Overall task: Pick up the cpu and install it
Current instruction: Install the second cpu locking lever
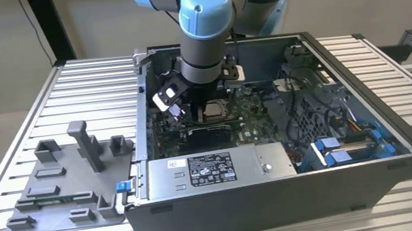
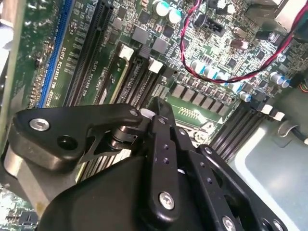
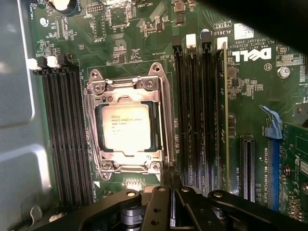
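The cpu (image 3: 127, 127) is a square chip with a silvery-white top, lying flat inside the metal frame of the socket (image 3: 166, 115) on the green motherboard (image 3: 139, 29). In the exterior view the cpu (image 1: 212, 112) sits mid-board inside the open computer case (image 1: 275, 205). My gripper (image 3: 167, 182) hovers just off one edge of the socket, its black fingers drawn together and shut on nothing. In the second wrist view the gripper (image 2: 156, 111) points down at the board between memory slots. The exterior view has the gripper (image 1: 202, 105) low inside the case, right beside the cpu.
A silver labelled power-supply box (image 1: 219, 168) fills the case's front. Black memory slots (image 3: 62, 134) flank the socket on both sides. A red and black cable (image 2: 216, 79) loops over the board. A grey tray (image 1: 61, 186) with plastic blocks lies at the exterior view's left.
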